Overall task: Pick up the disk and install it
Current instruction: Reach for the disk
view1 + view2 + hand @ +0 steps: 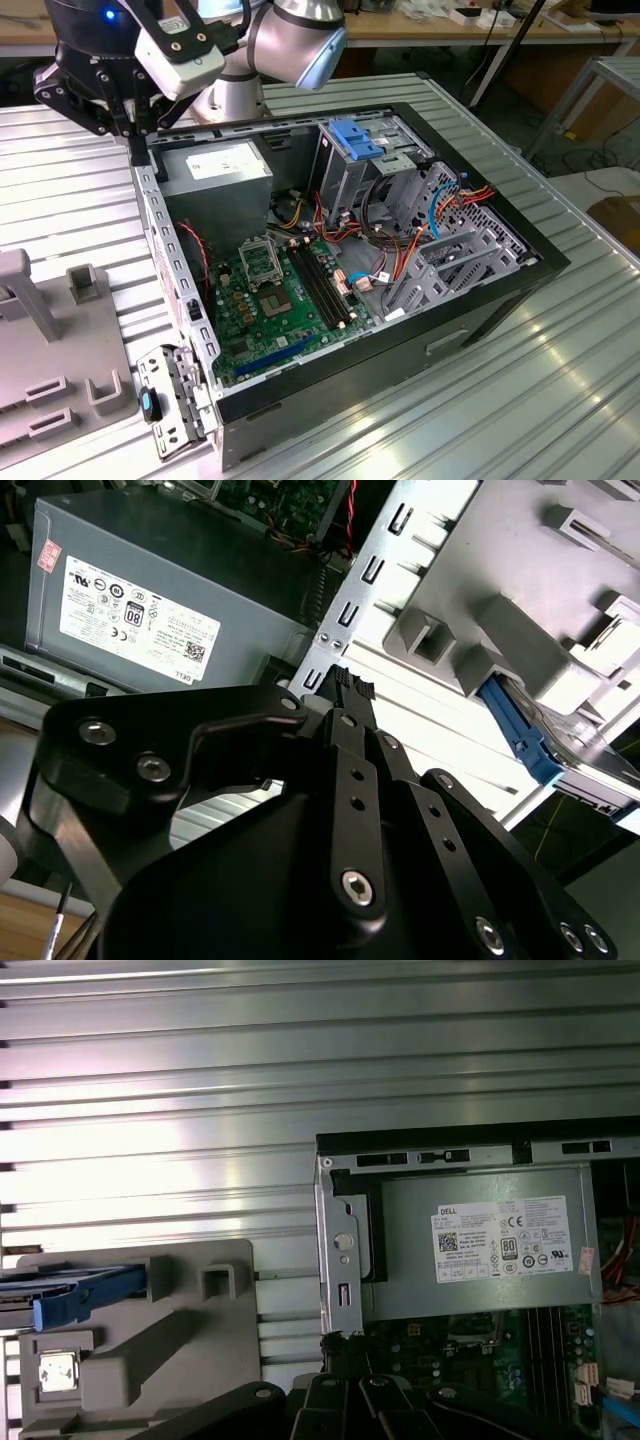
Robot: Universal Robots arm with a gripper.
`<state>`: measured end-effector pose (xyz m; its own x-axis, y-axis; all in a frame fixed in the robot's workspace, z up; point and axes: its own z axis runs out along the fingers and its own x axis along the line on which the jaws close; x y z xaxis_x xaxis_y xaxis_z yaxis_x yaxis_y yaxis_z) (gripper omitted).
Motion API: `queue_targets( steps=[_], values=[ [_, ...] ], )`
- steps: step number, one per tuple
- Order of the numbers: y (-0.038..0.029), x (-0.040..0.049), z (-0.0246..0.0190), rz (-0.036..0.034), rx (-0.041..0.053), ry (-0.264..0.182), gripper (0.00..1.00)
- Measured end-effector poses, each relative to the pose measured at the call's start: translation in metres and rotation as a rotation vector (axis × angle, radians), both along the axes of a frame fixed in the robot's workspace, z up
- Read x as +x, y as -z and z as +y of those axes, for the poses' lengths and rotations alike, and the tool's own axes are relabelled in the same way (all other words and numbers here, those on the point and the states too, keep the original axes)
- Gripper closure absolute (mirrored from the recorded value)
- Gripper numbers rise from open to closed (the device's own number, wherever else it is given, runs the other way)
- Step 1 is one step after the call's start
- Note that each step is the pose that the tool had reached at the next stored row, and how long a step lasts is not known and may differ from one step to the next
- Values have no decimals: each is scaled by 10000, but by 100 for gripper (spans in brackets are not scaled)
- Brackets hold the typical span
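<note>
Pincer (pixel 345 688) pressed together, nothing between its tips. It hangs above the rear corner of the open computer case (pixel 480 300), just beside the power supply (pixel 215 165).

Disk (pixel 90 1293) sits in the grey holder (pixel 180 1330) on the table (pixel 560 400), outside the case and well apart from the pincer. Its blue rail shows in both wrist views, and it seems to lie in a slot at the holder's far end.

Risks, as judged:
- Tips are low near the case's metal edge, so a sideways move could clip it.
- Disk is thin and slotted, so a skewed grip might jam it in the holder or let it slip.
- Loose cables (pixel 455 200) crowd the drive cage under the blue bracket (pixel 355 138) and could snag a disk going in.

Surface is ribbed bare metal, bright with glare. Workshop room, with wooden benches behind and cords on the floor.
</note>
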<state>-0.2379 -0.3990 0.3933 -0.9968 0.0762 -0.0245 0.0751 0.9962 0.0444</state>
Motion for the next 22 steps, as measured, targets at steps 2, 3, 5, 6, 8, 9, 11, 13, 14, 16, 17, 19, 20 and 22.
queue_targets(
  steps=[2,3,5,6,8,9,11,13,14,16,17,19,20,22],
  values=[
    [0,-14,0,1,-1,0,89],
    [0,-20,0,0,0,0,89],
    [0,-39,0,0,-1,0,89],
    [0,-46,0,1,-1,0,89],
    [0,-67,0,1,-1,0,89],
    [0,-79,0,0,0,0,89],
    [0,-101,0,1,-1,1,89],
    [0,-116,0,1,-1,0,89],
    [0,-125,0,1,-1,0,89],
    [0,-140,0,0,0,0,89],
    [-1,-147,0,1,-1,0,89],
    [0,-161,0,0,-1,0,89],
    [0,-174,0,1,-1,0,89],
    [0,-188,0,0,0,0,89]
  ],
)
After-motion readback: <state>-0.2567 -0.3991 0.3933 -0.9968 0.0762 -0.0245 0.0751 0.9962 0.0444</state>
